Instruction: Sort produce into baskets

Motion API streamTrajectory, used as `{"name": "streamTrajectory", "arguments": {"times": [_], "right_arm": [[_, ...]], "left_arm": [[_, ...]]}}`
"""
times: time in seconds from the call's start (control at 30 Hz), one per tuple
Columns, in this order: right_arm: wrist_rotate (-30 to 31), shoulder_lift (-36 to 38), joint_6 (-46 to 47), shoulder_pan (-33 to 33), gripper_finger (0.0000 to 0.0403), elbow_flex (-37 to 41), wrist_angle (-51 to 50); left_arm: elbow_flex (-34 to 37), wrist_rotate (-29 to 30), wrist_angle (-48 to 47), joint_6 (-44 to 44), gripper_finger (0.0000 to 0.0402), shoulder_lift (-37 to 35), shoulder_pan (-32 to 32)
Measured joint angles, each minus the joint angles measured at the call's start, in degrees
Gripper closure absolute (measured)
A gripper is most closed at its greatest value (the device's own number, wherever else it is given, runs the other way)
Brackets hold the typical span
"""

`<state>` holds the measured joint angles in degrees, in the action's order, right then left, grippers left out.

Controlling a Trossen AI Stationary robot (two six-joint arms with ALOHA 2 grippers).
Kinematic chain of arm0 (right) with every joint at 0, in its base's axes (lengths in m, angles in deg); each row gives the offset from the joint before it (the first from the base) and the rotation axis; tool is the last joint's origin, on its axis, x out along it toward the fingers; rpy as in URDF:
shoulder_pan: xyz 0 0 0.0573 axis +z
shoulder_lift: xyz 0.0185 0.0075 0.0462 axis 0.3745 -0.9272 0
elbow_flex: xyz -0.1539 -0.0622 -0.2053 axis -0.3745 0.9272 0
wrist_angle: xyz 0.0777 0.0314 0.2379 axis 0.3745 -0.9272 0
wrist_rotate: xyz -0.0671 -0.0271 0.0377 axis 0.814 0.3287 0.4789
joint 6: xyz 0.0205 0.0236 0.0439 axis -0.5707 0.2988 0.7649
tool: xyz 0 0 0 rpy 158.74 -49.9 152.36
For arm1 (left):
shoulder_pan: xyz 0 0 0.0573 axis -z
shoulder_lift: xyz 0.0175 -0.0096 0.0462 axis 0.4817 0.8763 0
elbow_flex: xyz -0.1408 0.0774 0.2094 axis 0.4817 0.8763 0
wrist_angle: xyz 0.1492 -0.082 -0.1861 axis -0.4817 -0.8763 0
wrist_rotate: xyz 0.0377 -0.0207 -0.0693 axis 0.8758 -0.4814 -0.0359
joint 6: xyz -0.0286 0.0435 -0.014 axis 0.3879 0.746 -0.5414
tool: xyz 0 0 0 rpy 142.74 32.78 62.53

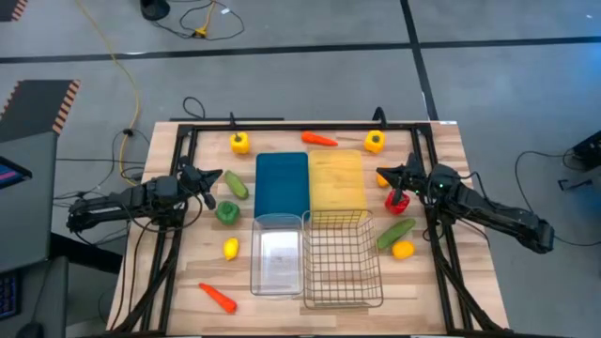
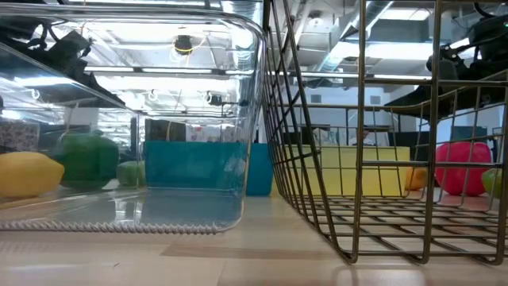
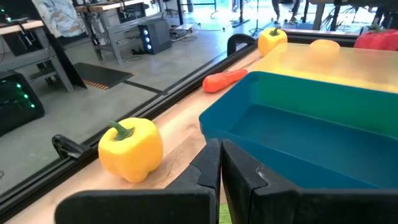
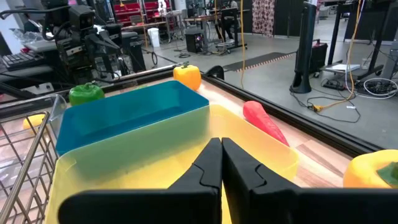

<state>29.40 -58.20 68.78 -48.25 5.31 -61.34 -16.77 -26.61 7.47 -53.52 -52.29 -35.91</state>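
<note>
A blue tray (image 1: pixel 282 182) and a yellow tray (image 1: pixel 336 181) lie side by side at mid-table, with a clear bin (image 1: pixel 277 253) and a wire basket (image 1: pixel 343 258) nearer the front. My left gripper (image 1: pixel 208 178) is shut and empty, by a green cucumber (image 1: pixel 236 184) left of the blue tray; it also shows in the left wrist view (image 3: pixel 219 144). My right gripper (image 1: pixel 387 176) is shut and empty, over the yellow tray's right edge and just beyond a red pepper (image 1: pixel 396 199); it also shows in the right wrist view (image 4: pixel 221 142). All produce lies on the table.
A yellow pepper (image 1: pixel 240 143), a carrot (image 1: pixel 320 140) and another yellow pepper (image 1: pixel 375 142) lie along the far edge. A green pepper (image 1: pixel 226 212), a lemon (image 1: pixel 230 248) and a carrot (image 1: pixel 217 297) lie at left. A cucumber (image 1: pixel 395 233) and a yellow fruit (image 1: pixel 403 250) lie at right.
</note>
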Motion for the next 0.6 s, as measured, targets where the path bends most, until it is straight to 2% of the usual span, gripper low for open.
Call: {"name": "streamTrajectory", "arguments": {"times": [0.6], "right_arm": [[-0.02, 0.0, 1.56, 0.0, 0.037, 0.02, 0.02]], "left_arm": [[0.01, -0.01, -0.02, 0.0, 0.0401, 0.0, 0.01]]}}
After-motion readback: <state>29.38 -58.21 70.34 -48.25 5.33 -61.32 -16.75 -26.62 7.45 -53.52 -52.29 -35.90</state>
